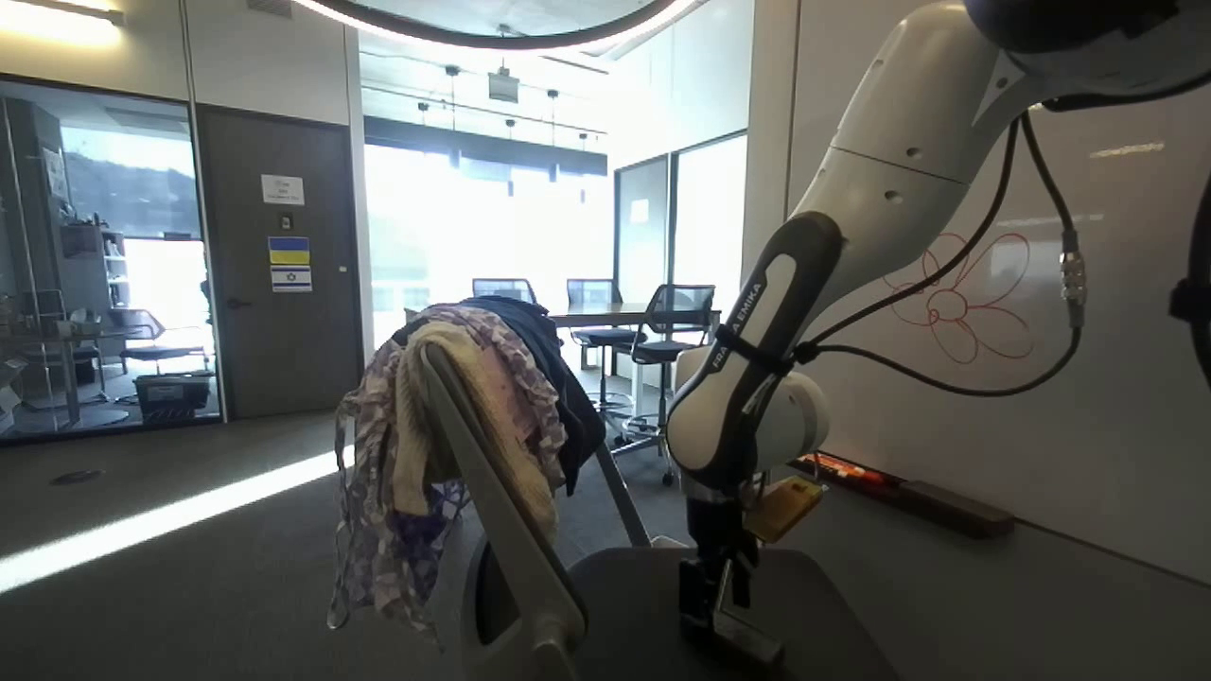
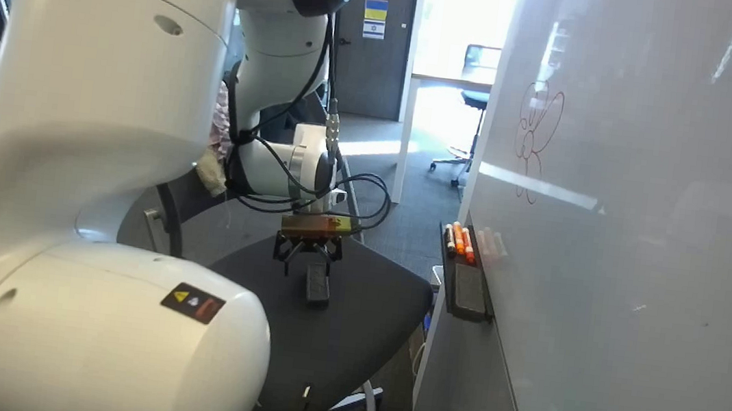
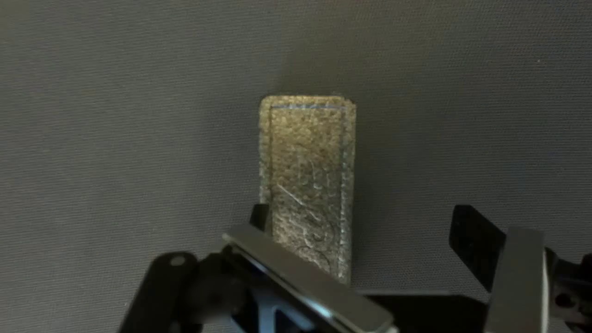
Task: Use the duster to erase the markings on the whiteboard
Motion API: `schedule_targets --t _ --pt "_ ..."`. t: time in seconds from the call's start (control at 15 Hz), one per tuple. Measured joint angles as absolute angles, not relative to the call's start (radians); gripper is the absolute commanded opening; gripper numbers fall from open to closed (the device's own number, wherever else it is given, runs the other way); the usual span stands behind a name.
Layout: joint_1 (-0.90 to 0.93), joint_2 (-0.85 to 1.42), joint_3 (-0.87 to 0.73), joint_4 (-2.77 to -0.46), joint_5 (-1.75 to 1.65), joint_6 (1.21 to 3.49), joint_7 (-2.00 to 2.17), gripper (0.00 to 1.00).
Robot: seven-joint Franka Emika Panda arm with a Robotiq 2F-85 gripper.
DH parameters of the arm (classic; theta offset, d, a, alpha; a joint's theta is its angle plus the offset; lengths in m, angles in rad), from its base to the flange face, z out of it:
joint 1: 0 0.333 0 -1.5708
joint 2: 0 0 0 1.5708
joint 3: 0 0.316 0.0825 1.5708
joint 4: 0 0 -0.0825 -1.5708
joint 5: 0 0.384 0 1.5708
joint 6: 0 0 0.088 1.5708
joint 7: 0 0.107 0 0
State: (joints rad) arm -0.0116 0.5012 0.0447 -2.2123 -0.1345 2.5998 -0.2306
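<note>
Wrist view: duster [image 3: 307,157] lay flat on the dark chair seat [image 3: 120,115], which served as tabletop. Jaws apart, clamped on nothing: of the 2 fingers [image 3: 307,280], 1 overlapped the duster's near end, its partner stood off to the right over bare cloth. Whether the nearer touched, could not tell. Judged at the pick-up, grip not yet made. Only this view gave the duster's bordered, scored top; no board in it

In an exterior view: jaws spread, duster jutting out from beneath. Whiteboard [image 2: 647,279] came in at a slant, red markings [image 2: 528,145] narrowed but unsmeared, so erasing seemed not begun. The dark tray [image 2: 448,277] held pens [image 2: 462,240] and a similar dark block [image 2: 469,287], the pens easiest to separate here

In an exterior view: markings nearly face-on, a looping flower round a small ring, partly crossed by the arm's cable [image 1: 1073,274]. Left to do, by my reckoning: grip, lift, carry to the board, wipe every petal. Clothes [image 1: 473,407] over the chair back showed in full only here, mostly hidden behind the arm elsewhere
</note>
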Motion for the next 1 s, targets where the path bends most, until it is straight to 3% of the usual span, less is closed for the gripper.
schedule_targets --t 0.47,0.53,0.6,0.73,1.0 --pt "-0.02 0.581 0.04 -2.154 -0.135 2.625 -0.233 1.0" --pt "-0.02 0.588 0.037 -2.15 -0.136 2.633 -0.233 0.94" --pt "-0.02 0.593 0.032 -2.148 -0.137 2.642 -0.233 0.73" --pt "-0.023 0.6 0.029 -2.148 -0.137 2.659 -0.233 0.69" --pt "-0.027 0.602 0.028 -2.147 -0.137 2.661 -0.233 0.38"
